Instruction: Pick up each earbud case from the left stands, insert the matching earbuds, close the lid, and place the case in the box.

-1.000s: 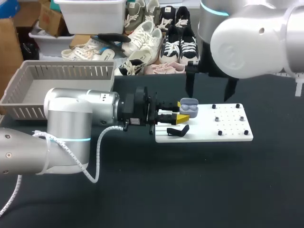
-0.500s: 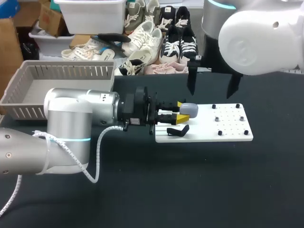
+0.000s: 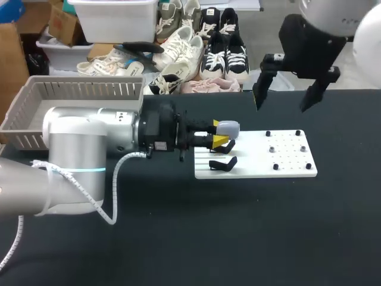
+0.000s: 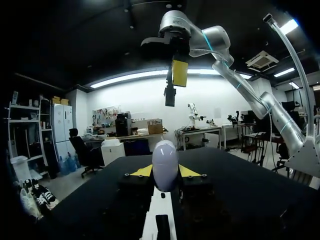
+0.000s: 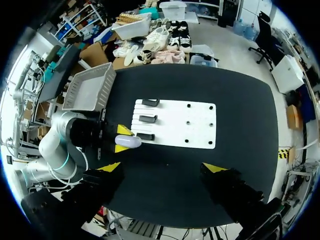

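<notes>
A closed lilac-grey earbud case hangs just above the left end of the white board, and my left gripper is shut on it. In the left wrist view the case stands upright between the yellow tips of the left gripper. My right gripper is open and empty, high above the board's far edge; the left wrist view shows the right gripper overhead. From the right wrist view, the right gripper looks down on the case and board.
Black stands sit on the board's left part, and small black pegs dot its right part. A grey slatted basket stands at the table's back left. Dark tabletop lies in front of the board.
The case's lid, open a second ago, is now closed. My left gripper has drawn back and up a little with the case. My right gripper has risen and moved right.
</notes>
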Controlling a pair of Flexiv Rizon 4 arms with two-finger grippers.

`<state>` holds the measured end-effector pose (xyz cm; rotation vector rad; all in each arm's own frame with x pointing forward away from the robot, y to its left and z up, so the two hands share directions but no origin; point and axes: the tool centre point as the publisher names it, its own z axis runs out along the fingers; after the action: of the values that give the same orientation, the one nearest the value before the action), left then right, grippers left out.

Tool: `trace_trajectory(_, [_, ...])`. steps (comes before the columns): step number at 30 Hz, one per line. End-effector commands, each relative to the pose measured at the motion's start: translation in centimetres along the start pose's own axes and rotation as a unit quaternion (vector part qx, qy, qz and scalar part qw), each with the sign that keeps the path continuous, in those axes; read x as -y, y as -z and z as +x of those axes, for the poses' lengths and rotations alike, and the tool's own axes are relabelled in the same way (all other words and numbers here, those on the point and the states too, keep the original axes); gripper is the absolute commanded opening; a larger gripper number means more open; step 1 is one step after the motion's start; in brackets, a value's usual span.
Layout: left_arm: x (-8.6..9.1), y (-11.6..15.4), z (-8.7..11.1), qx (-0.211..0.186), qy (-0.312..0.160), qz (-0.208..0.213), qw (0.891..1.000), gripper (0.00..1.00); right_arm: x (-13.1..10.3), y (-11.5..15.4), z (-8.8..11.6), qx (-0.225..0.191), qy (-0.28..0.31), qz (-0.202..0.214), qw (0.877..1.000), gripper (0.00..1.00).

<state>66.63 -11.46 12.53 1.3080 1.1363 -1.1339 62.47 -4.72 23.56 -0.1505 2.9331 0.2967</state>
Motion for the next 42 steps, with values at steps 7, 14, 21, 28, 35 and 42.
trace_trajectory(7, [-0.4, 7.6, -2.7, -0.063, 0.004, -0.148, 0.987, 0.0, 0.5, 0.1, 1.1, 0.038, -0.001, -0.014, 0.999, 1.0])
trace_trajectory(14, [-4.0, 13.8, -1.8, -0.101, 0.026, -0.245, 0.964, 0.0, 0.5, 0.1, 1.1, 0.038, -0.001, -0.014, 0.999, 1.0])
trace_trajectory(21, [-8.0, 18.5, -1.3, -0.149, 0.04, -0.298, 0.942, 0.0, 0.5, 0.1, 1.1, 0.038, -0.001, -0.014, 0.999, 1.0])
trace_trajectory(28, [-12.2, 23.1, 1.7, -0.185, 0.086, -0.35, 0.914, 0.0, 0.5, 0.1, 1.1, 0.038, -0.001, -0.014, 0.999, 1.0])
trace_trajectory(35, [-15.1, 25.5, 4.9, -0.195, 0.124, -0.38, 0.896, 0.0, 0.5, 0.1, 1.1, 0.038, -0.001, -0.014, 0.999, 1.0])
trace_trajectory(42, [-17.1, 27.8, 6.8, -0.214, 0.142, -0.397, 0.881, 0.0, 0.5, 0.1, 1.1, 0.038, -0.001, -0.014, 0.999, 1.0])
